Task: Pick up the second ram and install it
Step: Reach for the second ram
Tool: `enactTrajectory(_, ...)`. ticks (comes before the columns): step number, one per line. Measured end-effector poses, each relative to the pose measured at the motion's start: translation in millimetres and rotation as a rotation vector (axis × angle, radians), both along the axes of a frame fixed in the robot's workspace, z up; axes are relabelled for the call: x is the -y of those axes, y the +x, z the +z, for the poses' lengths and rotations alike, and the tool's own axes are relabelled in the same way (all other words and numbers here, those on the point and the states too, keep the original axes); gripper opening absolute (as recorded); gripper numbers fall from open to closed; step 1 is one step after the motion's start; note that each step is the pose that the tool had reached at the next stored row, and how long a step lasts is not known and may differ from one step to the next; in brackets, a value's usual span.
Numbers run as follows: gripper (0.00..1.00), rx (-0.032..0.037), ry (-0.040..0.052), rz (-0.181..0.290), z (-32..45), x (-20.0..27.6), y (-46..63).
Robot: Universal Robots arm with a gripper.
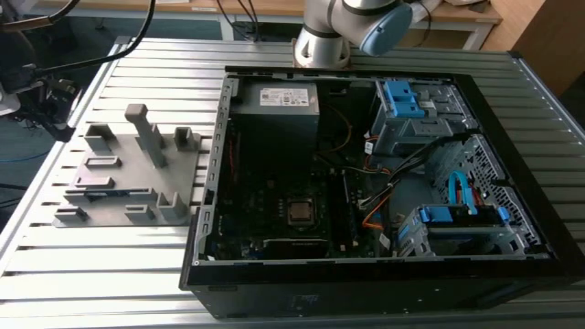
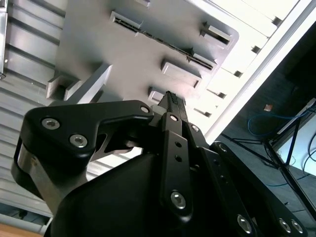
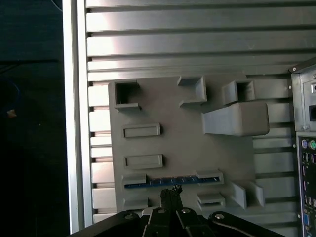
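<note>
My gripper (image 3: 170,193), fingers together, hangs over the second ram (image 3: 158,182) in the holder (image 3: 182,148); descending like that, I'd strike it.

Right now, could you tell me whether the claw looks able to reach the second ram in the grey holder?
Probably yes: the claw hangs above the second ram, which lies in the holder with nothing over it, though the jaws look shut.

Second ram (image 3: 170,182) lies in holder block (image 3: 182,148) beside case (image 3: 306,148).
</note>
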State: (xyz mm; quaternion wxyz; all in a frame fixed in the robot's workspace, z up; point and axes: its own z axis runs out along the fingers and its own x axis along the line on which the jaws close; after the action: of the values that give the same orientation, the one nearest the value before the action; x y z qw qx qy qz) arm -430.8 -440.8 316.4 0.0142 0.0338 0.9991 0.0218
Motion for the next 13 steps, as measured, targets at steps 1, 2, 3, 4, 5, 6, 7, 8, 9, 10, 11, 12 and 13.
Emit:
enactTrajectory(1, 0.1, 0.0, 0.0, 0.0, -1.3, 0.2, 0.0)
enactTrajectory(2, 0.1, -0.0001, 0.0, 0.0, -2.6, 0.3, 0.0)
enactTrajectory(3, 0.1, -0.0001, 0.0, 0.0, -3.9, 0.5, 0.0)
enactTrajectory(4, 0.1, -0.0001, 0.0, 0.0, -5.1, 0.7, 0.0)
enactTrajectory(5, 0.1, -0.0002, -0.0001, 0.0, -6.3, 0.9, 0.0)
enactTrajectory(6, 0.1, -0.0001, 0.0, 0.0, -7.4, 1.0, 0.0)
enactTrajectory(7, 0.1, -0.0001, 0.0, 0.001, -8.5, 1.2, 0.0)
enactTrajectory(8, 0.1, 0.0, 0.0, 0.001, -9.5, 1.3, 0.0)
enactTrajectory(9, 0.1, -0.0001, 0.0, 0.001, -10.6, 1.5, 0.0)
enactTrajectory(10, 0.1, -0.0001, -0.0001, 0.001, -11.7, 1.6, 0.0)
enactTrajectory(11, 0.1, 0.0, 0.0, 0.001, -12.9, 1.7, 0.0)
enactTrajectory(12, 0.1, -0.0001, 0.0, 0.001, -14.0, 1.8, 0.0)
enactTrajectory(13, 0.1, -0.0001, -0.0001, 0.001, -15.0, 1.9, 0.0)
